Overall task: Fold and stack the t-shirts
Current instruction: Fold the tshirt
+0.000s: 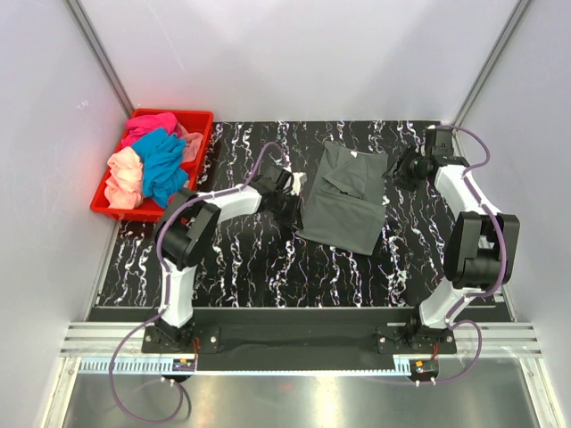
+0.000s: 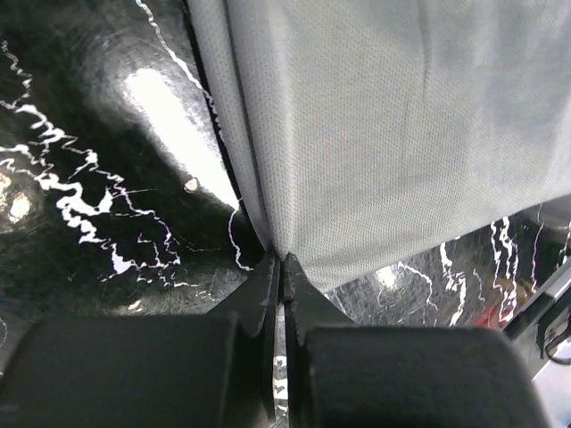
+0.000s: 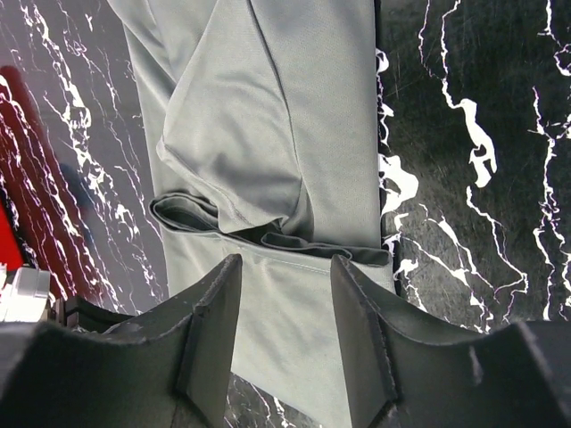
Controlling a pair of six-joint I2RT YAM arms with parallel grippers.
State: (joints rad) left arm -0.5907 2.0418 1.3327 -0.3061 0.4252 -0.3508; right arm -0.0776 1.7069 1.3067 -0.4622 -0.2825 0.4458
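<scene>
A: So, where's the grey t-shirt (image 1: 346, 198)?
B: Middle of the tabletop (image 1: 250, 259), long axis twelve to six. At its nine o'clock edge the left claw (image 2: 281, 260) is pinched on the cloth. The right claw (image 3: 285, 267) hangs parted near two o'clock, holding nothing.
A: Nearer arm?
B: Left. I'd fold towards three.

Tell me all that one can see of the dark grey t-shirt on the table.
The dark grey t-shirt is thin, matte cloth, partly folded lengthwise, one short sleeve turned over on top. It lies flat on the black marbled table. The left gripper is shut on its left edge; the right gripper, open, hovers by its folded sleeve.
</scene>
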